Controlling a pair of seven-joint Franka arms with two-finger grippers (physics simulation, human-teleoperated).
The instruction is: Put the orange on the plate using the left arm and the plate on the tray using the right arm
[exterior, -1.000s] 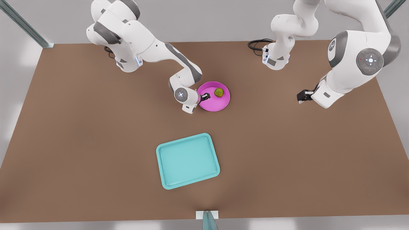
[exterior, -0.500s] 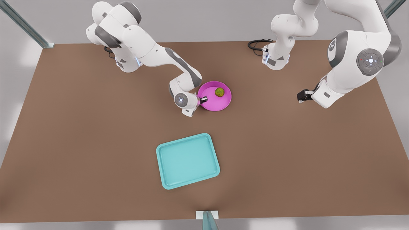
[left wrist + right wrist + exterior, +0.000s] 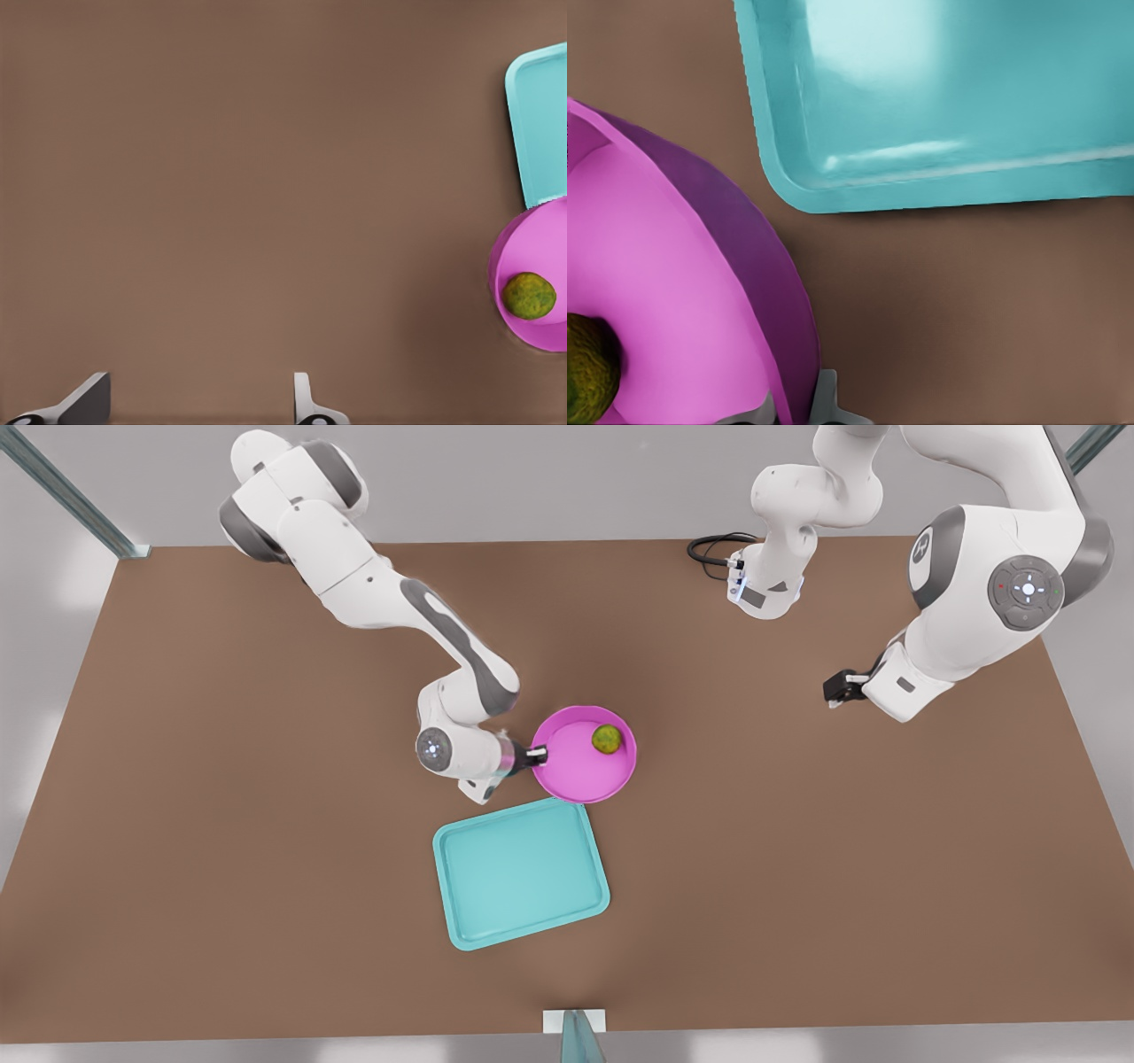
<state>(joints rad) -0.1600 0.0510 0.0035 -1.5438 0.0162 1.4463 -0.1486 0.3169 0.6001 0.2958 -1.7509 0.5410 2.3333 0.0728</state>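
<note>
One of the two steps can be judged complete, and the second is under way.

At the front view's left, the plate is gripped at its rim by the right hand. In the right wrist view the fingers are seen clamped on that rim, one on either side. The plate's darker underside is shown in that view, with a shadow on the desk beneath it, so the plate is judged to be raised off the desk and slightly tilted. The orange is seen lying inside the plate, near the rim opposite the grip, and is touched by neither hand. The left arm's share of the work is therefore taken as done.

Just below the plate in the front view lies the tray, flat on the desk with nothing in it. Only the tray's far corner is overlapped by the plate's near edge, so the plate has not yet been set down on it. What is left is judged to be bringing the plate fully over the tray, lowering it level so that the orange is not rolled out, and letting go of the rim.

At the front view's right, well apart from all three things, the left hand is held waiting above bare desk. Its fingers are shown spread apart in the left wrist view, with nothing between them.
</note>
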